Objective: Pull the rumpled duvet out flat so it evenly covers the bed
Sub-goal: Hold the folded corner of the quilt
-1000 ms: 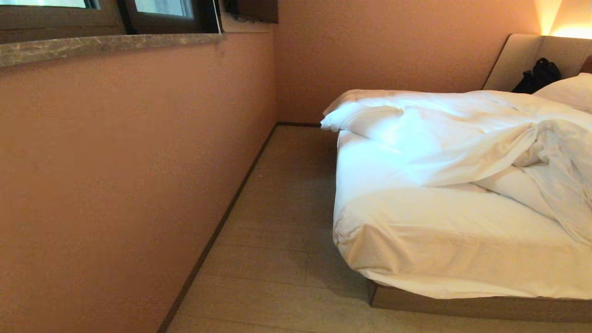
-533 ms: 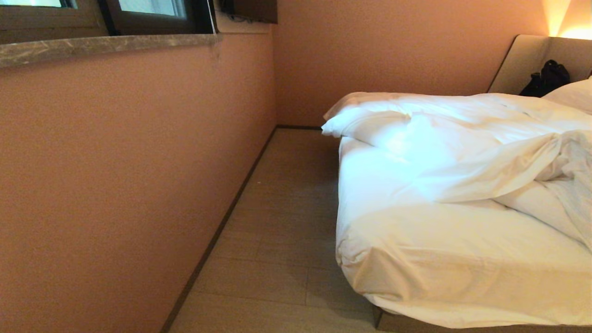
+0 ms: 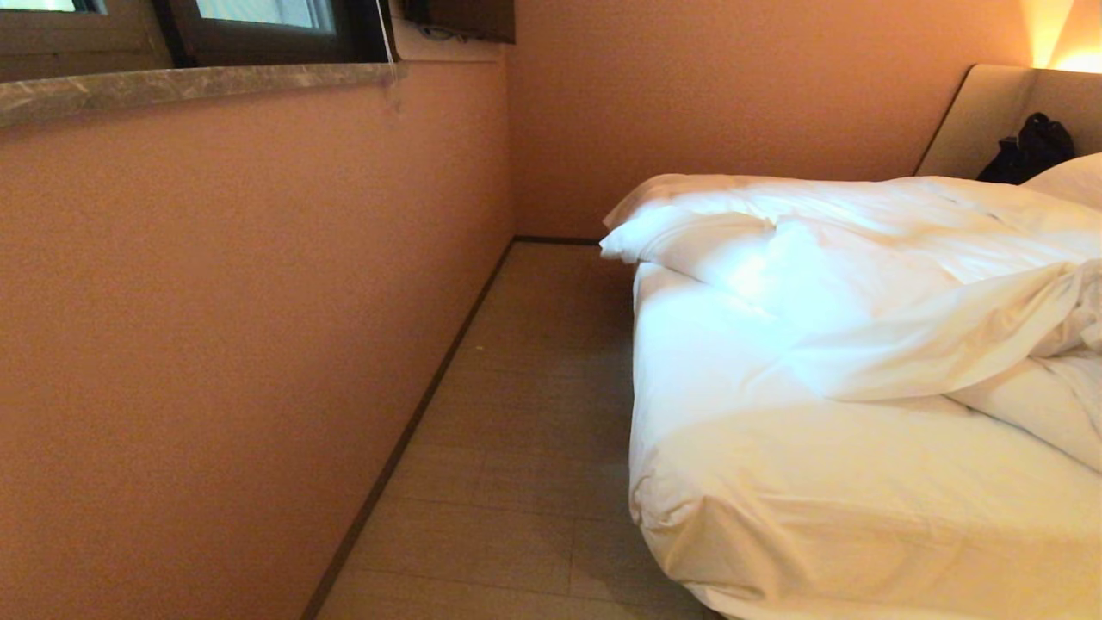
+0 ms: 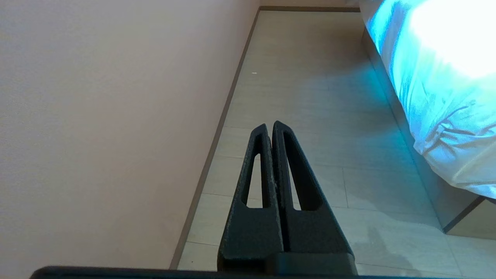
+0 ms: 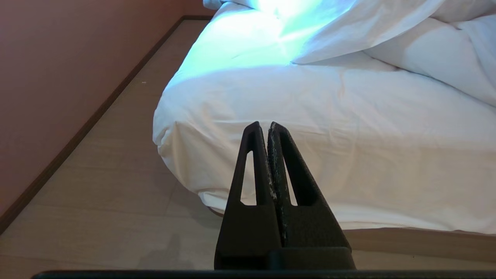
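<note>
Big bed (image 3: 861, 508) on the right, with its near corner poking toward the robot. Long pink wall (image 3: 215, 344) on the left, with a window ledge (image 3: 189, 82) up top. Strip of bare floor (image 3: 516, 413) between wall and bed, just wide enough to roll along.

Puffy white duvet (image 3: 861, 284) bunched up on the far half of the bed, folded back on itself and spilling a bit over the left edge. Smooth sheet (image 3: 732, 413) left bare on the near part, so lots of bed not covered yet. Probably needs a tug toward the near end to lie flat. Pillow (image 3: 1072, 176) peeking in at the far right, next to a black bag (image 3: 1029, 146) by the headboard (image 3: 981, 112).

Left gripper (image 4: 271, 126) high over the floor beside the wall, well apart from the bed. Fingers (image 4: 259, 155) pressed tight together, holding nothing. Right gripper (image 5: 263, 126) aimed at the near corner of the bed, not touching it. Its fingers (image 5: 285, 155) pressed together too, with nothing between them. Likely tucked in like this just for getting close, with no grab started.
</note>
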